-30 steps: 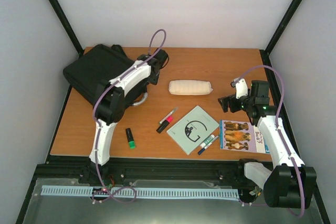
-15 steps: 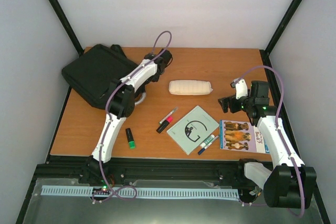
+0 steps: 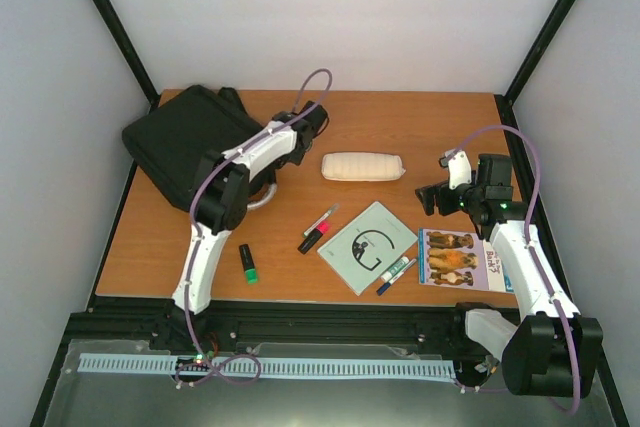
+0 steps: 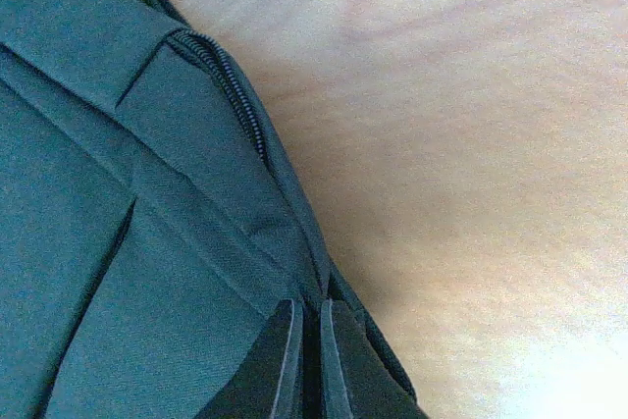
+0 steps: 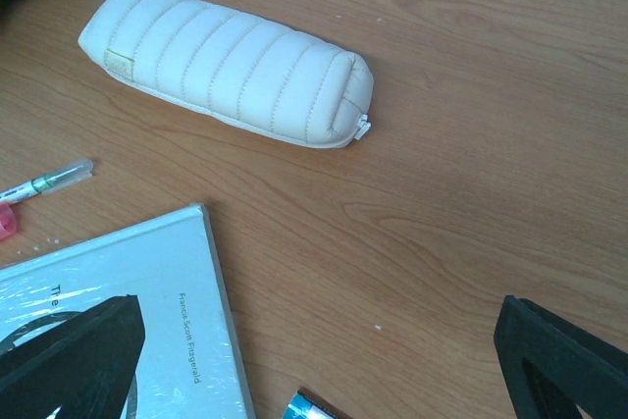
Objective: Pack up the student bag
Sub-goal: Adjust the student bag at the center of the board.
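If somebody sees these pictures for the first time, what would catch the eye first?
The large black backpack at the far left corner of the table, with the left gripper pinched shut on its zipped edge. Next, the white pencil pouch lying at the centre, and the right gripper open above the table's right side.

Black student bag (image 3: 185, 142) (flat, far-left)

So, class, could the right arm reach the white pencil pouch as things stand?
Probably yes: the right gripper hangs open facing the pouch, with only bare table between.
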`<control>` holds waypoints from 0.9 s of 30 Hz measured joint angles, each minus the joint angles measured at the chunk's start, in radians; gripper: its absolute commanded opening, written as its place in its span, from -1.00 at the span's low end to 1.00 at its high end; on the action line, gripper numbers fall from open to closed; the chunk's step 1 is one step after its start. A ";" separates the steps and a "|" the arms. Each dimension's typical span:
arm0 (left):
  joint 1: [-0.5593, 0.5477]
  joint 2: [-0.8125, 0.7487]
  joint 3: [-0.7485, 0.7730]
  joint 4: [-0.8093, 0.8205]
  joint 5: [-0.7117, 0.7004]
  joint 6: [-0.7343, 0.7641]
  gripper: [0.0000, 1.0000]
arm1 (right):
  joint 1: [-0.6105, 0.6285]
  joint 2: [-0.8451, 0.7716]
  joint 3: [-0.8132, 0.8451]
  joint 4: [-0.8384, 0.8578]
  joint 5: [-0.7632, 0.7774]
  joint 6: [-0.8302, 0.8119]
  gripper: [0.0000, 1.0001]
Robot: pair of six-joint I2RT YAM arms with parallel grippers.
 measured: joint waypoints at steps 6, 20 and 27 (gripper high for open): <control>-0.104 -0.200 -0.288 0.205 0.129 0.137 -0.98 | 0.000 0.000 0.000 0.000 0.000 -0.001 1.00; -0.166 -0.502 -0.667 0.432 0.435 0.328 -0.98 | 0.000 -0.006 0.000 -0.003 -0.005 -0.001 1.00; -0.183 -0.592 -0.767 0.435 0.459 0.335 -0.99 | 0.000 -0.006 0.000 -0.004 -0.008 -0.001 1.00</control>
